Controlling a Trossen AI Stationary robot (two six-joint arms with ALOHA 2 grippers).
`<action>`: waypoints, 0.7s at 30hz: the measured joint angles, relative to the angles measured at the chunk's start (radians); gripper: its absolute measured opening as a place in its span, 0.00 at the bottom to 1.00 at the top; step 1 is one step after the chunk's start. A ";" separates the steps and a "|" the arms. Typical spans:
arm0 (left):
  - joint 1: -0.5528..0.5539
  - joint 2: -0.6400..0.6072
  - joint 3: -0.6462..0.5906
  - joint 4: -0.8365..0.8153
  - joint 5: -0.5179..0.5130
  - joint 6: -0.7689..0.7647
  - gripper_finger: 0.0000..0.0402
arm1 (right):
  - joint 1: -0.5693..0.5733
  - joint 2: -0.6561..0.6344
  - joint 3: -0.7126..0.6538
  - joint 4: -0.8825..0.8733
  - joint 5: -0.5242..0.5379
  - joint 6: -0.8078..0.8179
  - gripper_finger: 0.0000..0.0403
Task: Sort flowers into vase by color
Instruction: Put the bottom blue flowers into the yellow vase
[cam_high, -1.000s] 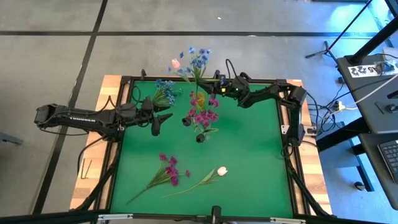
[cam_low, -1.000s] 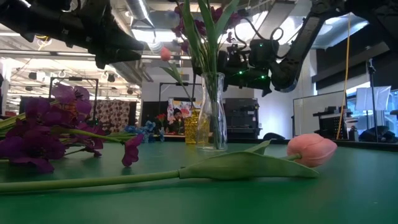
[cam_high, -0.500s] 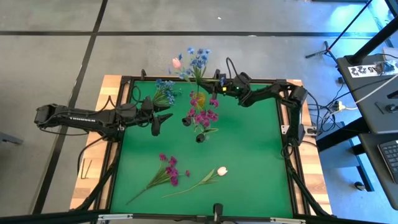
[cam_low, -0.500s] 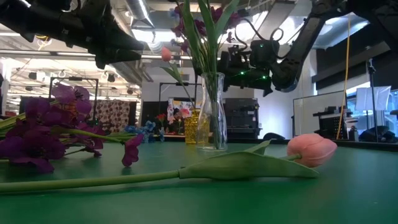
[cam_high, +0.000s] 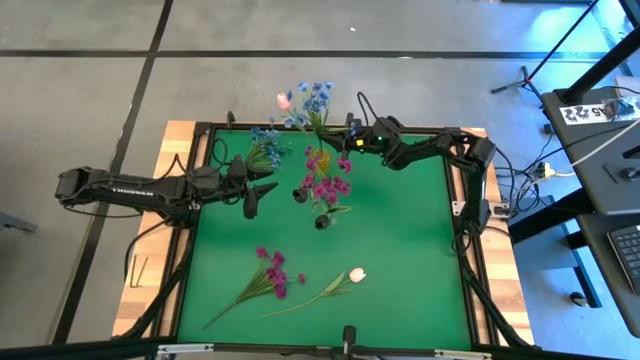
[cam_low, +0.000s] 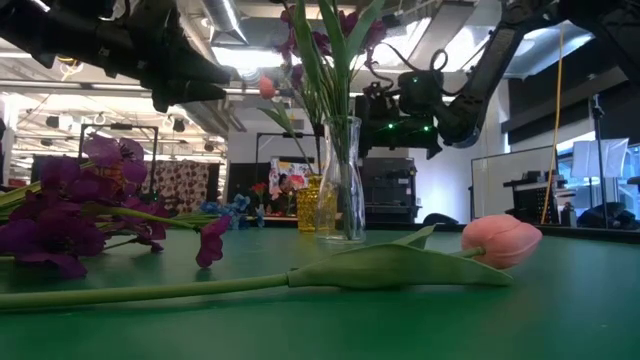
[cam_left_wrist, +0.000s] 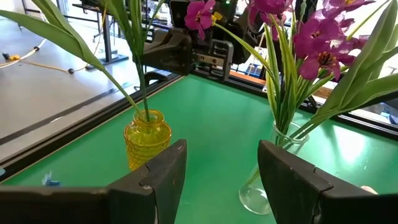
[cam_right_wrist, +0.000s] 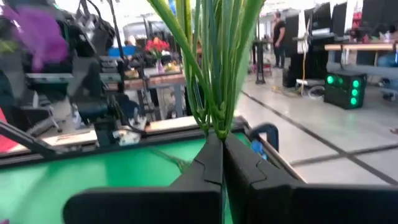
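A spray of blue flowers stands over the yellow vase near the table's far edge, with a pink bud beside it. My right gripper is shut on its green stems. The clear vase next to it holds magenta flowers. My left gripper waits open at the table's left, pointing at both vases and touching nothing. Another blue spray lies at the far left. A magenta spray and a pink tulip lie near the front edge. My right gripper pinches the bunched green stems between its two fingers. The fingers come in level from the table's right and lie across the stems, which rise upright above them. In the left wrist view the stems run down into the yellow vase's mouth.
The black frame rail runs along the far edge just behind the vases. Green mat lies bare on the right half. In the low view the tulip and magenta spray lie close to the front.
My right gripper has tipped a little and edged toward the yellow vase, staying shut on the stems. The blue heads have shifted slightly with it.
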 joint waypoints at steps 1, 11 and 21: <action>0.000 0.000 0.000 0.000 0.000 0.000 0.48 | 0.000 0.000 0.000 -0.014 0.000 -0.010 0.00; 0.000 0.000 0.000 -0.001 0.000 -0.002 0.48 | -0.006 -0.002 0.000 -0.131 -0.025 -0.029 0.01; 0.000 0.000 0.000 -0.005 0.000 -0.014 0.48 | -0.006 -0.002 0.000 -0.227 -0.030 -0.066 0.01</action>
